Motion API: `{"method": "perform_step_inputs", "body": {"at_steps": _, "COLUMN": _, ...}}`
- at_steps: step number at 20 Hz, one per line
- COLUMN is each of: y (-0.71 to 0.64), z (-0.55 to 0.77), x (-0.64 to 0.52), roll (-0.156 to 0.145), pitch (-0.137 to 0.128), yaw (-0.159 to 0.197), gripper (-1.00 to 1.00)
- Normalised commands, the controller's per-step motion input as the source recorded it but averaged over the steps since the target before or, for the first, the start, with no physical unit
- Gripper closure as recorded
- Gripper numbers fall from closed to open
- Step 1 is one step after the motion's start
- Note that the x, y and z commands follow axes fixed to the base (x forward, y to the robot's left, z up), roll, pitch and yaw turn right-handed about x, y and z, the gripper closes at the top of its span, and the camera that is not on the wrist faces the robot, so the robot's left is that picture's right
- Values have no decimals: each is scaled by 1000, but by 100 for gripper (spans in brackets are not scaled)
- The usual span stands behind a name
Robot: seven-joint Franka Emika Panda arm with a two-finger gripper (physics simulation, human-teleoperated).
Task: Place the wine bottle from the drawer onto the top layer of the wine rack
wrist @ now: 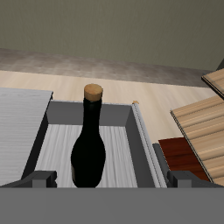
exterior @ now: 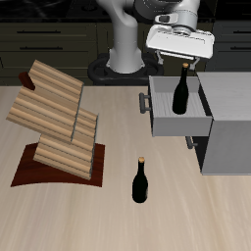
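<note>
Light is even and soft across the pale wood-grain worktop (exterior: 88, 211), bright without glare; the dark, almost black glass bottle (exterior: 140, 182) standing near the front edge throws only a faint, short shadow at its foot; the background behind the robot is dim and murky; both renders are small and coarse, edges slightly jagged; in the wrist view the black bottle with tan cork (wrist: 88, 140) shows no highlights, a flat silhouette against the white-lined shallow grey drawer (wrist: 122, 144).

The gripper (exterior: 180, 54) hangs just above the wine bottle (exterior: 181, 92) standing upright in the open drawer (exterior: 162, 110). A second bottle (exterior: 140, 181) stands on the table (exterior: 59, 221), near the wine rack (exterior: 57, 123).
</note>
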Motion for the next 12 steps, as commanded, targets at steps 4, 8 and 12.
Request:
{"method": "perform_step_inputs", "body": {"at_steps": 4, "y": 42, "z": 11, "x": 74, "roll": 25, "pitch": -34, "yaw": -1, "gripper": -100}}
{"method": "perform_step_inputs", "body": {"at_steps": 8, "y": 26, "z": -60, "x": 105, "roll": 4, "pitch": -5, "yaw": 8, "gripper": -100}}
{"method": "perform_step_inputs", "body": {"at_steps": 12, "y": 6, "z": -102, "x": 130, "roll": 14, "pitch": 26, "yaw": -8, "gripper": -100}}
